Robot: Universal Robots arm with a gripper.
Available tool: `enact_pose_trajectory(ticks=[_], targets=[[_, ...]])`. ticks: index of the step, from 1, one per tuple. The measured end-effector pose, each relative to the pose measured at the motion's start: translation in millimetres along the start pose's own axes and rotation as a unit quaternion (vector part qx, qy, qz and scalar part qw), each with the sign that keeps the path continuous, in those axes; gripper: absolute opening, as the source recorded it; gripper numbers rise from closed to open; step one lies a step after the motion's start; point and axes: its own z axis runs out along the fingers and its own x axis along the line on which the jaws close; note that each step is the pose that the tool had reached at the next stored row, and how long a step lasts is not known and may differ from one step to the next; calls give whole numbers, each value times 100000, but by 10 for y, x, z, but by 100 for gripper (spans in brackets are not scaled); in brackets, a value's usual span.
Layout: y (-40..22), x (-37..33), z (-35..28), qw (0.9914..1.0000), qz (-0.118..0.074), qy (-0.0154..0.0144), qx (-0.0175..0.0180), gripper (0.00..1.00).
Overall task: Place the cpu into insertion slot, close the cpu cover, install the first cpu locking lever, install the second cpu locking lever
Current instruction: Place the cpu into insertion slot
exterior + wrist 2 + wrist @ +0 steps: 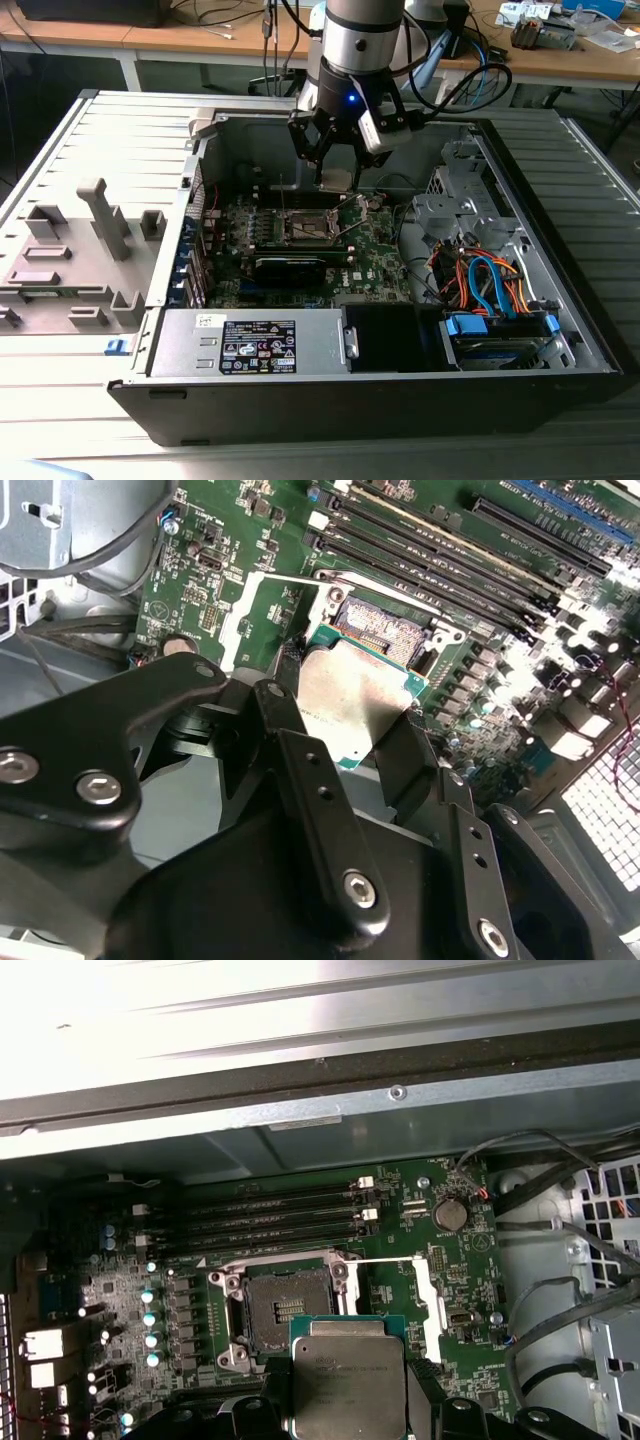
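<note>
**A:** On a ribbed grey metal table, in the exterior view, lies an open computer case. Wooden desks strewn with cables stand behind it.

**B:** What sits inside?

**A:** A green motherboard, a power supply against the near wall, and blue and orange cables over a drive bay on the exterior view's right. A grey fixture rests on the table beside the case, on the exterior view's left.

**B:** And the arm?

**A:** Its gripper hangs over the board, clamped on the cpu, near the insertion slot.

**B:** The second wrist view?

**A:** Black fingers press on two opposite edges of the cpu, which is held clear of the board. The slot lies beneath with its brownish contacts bare, partly hidden by the chip. The chip's lowest corner shows between the fingers.

**B:** The first wrist view?

**A:** The cpu shows its metal top, its lower edge cut off by the frame. The slot is uncovered, and the cpu cover is swung back beside it. Memory slots run beyond the slot. Glare whites out the table ribs above the case wall.
</note>
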Motion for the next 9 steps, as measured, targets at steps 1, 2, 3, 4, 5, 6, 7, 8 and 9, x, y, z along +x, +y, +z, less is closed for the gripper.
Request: enact_pose_trajectory(ticks=[1,2,3,4,5,6,7,8,9], targets=[[0,0,0,100000,77,-4,-1,55],[0,0,0,100000,188,-7,-4,55],[0,0,1,100000,250,-10,-4,55],[0,0,1,100000,315,-12,-5,55],[0,0,1,99999,414,-16,-8,55],[0,0,1,99999,476,-18,-6,55],[0,0,2,99999,540,-22,-9,55],[0,0,2,99998,641,-25,-11,55],[0,0,2,99997,790,-32,-13,55]])
